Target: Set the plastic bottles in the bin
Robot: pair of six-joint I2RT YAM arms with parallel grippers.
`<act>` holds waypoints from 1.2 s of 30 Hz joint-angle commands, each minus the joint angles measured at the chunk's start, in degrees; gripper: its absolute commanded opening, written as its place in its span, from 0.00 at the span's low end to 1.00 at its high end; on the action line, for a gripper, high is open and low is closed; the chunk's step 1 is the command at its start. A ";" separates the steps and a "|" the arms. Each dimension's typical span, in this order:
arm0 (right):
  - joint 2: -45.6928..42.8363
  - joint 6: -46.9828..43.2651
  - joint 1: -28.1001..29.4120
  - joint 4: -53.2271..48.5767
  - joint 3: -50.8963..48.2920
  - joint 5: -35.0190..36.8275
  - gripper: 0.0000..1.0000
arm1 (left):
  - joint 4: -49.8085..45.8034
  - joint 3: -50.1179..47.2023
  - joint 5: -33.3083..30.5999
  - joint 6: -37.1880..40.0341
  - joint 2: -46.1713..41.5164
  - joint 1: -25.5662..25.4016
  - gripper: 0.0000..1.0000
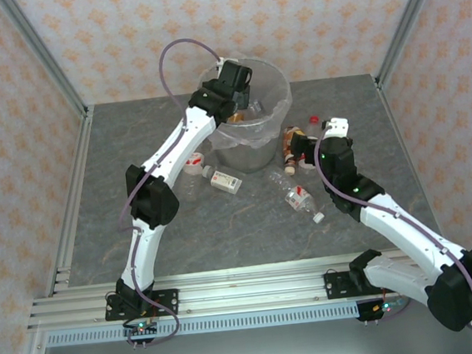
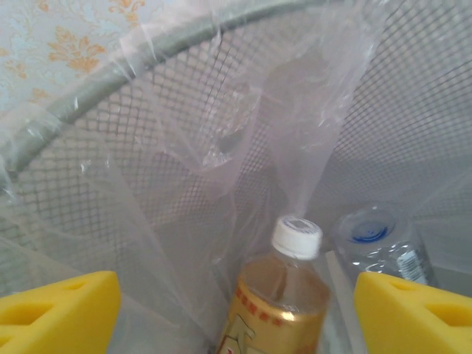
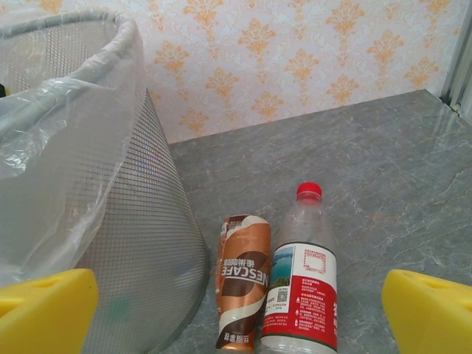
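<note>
grey marbled table (image 1: 241, 231), orange floral wallpaper (image 1: 304, 20)

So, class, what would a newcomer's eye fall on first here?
The grey mesh bin, lined with a clear bag, stands at the back with the left claw open at its mouth, above a gold-labelled bottle inside. Beside it, the right claw is open towards a brown Nescafe bottle and a red-capped bottle on the table.

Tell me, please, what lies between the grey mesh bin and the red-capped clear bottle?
In the right wrist view, a brown Nescafe-labelled plastic bottle lies there, beside the red-capped bottle.
</note>
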 commanded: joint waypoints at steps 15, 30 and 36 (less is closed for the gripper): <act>2.55 -1.12 -0.08 -2.94 2.39 -0.98 0.99 | -0.98 2.94 17.79 -4.04 -9.42 0.29 0.95; 5.84 -1.53 -0.06 -10.12 6.14 -5.01 0.99 | 12.75 -19.30 23.21 -7.87 -27.40 0.53 1.00; 7.44 -0.92 -0.03 -12.68 6.79 -5.30 0.99 | 20.02 -32.70 20.35 -8.25 -37.33 0.60 1.00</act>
